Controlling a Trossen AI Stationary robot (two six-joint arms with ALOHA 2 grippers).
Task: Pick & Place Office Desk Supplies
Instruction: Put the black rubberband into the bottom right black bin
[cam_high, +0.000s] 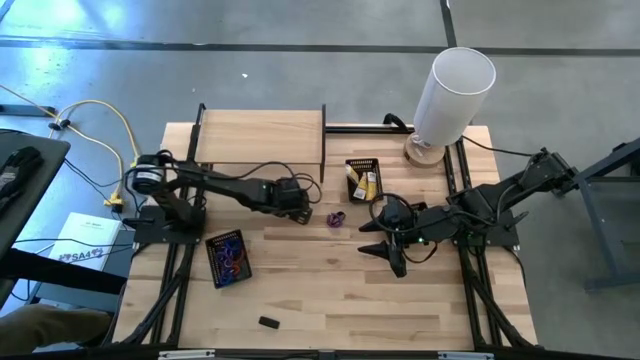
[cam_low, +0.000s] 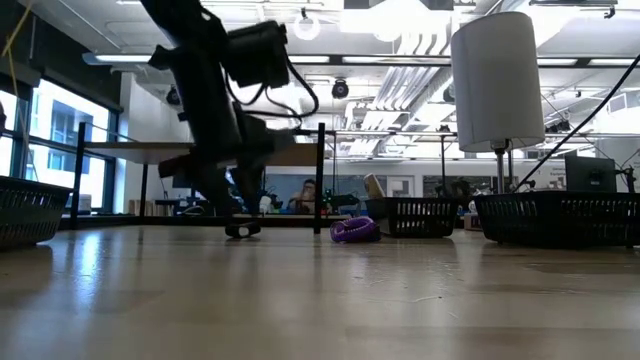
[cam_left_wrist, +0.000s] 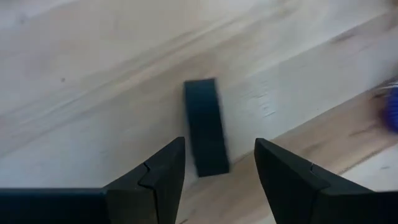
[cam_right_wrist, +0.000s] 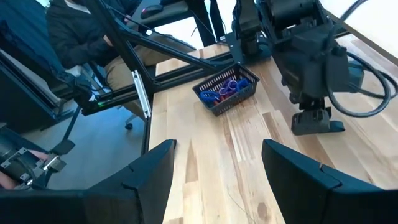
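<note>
A small black block (cam_left_wrist: 206, 127) lies flat on the wooden table. My left gripper (cam_left_wrist: 219, 168) is open and low over it, one finger to each side of the block's near end, without touching it. In the high view this gripper (cam_high: 297, 208) is left of a purple loop (cam_high: 336, 218), which also lies on the table (cam_low: 355, 230). A second black block (cam_high: 268, 322) sits near the table's near edge. My right gripper (cam_high: 393, 252) is open, hovers right of centre and holds nothing.
A black mesh tray (cam_high: 229, 257) with blue, red and purple loops stands left of centre. Another tray (cam_high: 362, 178) holding yellow packets stands at the far side. A tall white cylinder (cam_high: 450, 95) and a wooden shelf (cam_high: 260, 135) stand along the far edge.
</note>
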